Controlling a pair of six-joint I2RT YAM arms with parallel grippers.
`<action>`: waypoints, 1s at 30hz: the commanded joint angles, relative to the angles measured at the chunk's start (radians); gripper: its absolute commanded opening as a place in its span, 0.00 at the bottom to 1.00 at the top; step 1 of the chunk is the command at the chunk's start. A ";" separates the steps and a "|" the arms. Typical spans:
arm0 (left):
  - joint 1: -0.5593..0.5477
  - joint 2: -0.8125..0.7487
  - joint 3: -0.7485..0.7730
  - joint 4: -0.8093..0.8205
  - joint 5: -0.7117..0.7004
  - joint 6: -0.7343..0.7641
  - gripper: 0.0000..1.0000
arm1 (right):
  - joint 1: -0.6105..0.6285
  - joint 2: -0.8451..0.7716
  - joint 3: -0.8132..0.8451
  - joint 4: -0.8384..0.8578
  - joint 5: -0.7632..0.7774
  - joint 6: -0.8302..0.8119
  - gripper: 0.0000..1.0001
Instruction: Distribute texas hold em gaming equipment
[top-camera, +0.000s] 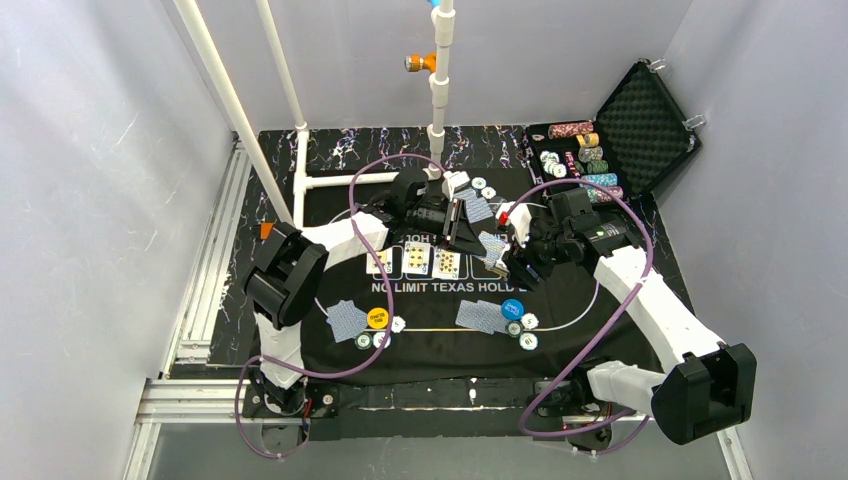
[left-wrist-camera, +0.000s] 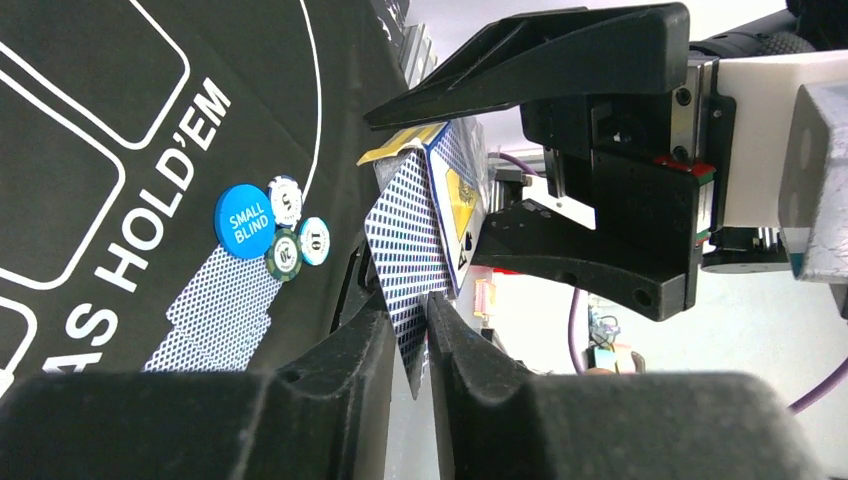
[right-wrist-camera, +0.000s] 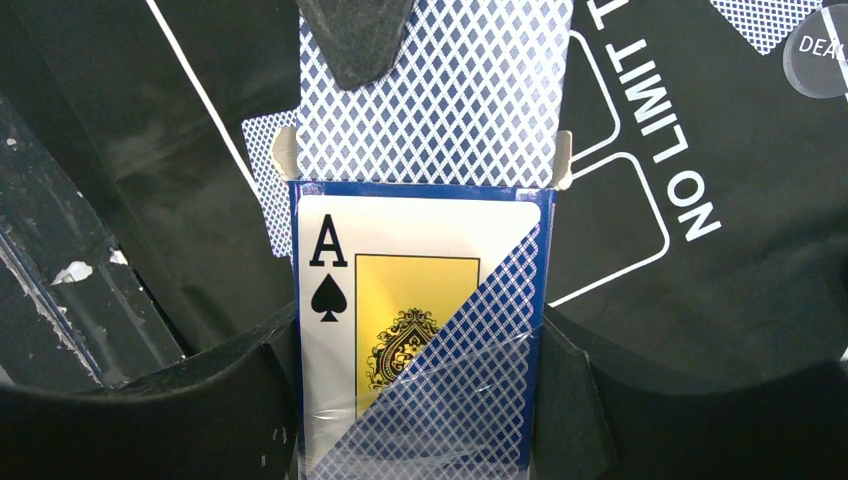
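My right gripper is shut on an ace-of-spades card box, held above the mat in the top view. A blue-backed card sticks out of the box's open top. My left gripper is shut on that card, and it meets the box in the top view. Three face-up cards lie mid-mat. A yellow button and a blue button each lie beside face-down cards and white and green chips.
An open black case with chip stacks stands at the back right. More blue-backed cards and two chips lie at the mat's far side. White pipe posts rise behind the mat.
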 joint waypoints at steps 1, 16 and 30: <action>0.011 -0.030 -0.006 0.023 0.001 0.015 0.14 | 0.006 -0.012 0.032 0.030 -0.032 0.003 0.01; 0.110 -0.066 0.002 0.016 0.000 0.062 0.00 | 0.005 -0.038 0.018 0.022 0.004 -0.004 0.01; 0.134 -0.012 0.278 -0.466 -0.138 0.432 0.00 | -0.004 -0.062 0.046 -0.037 0.041 -0.010 0.01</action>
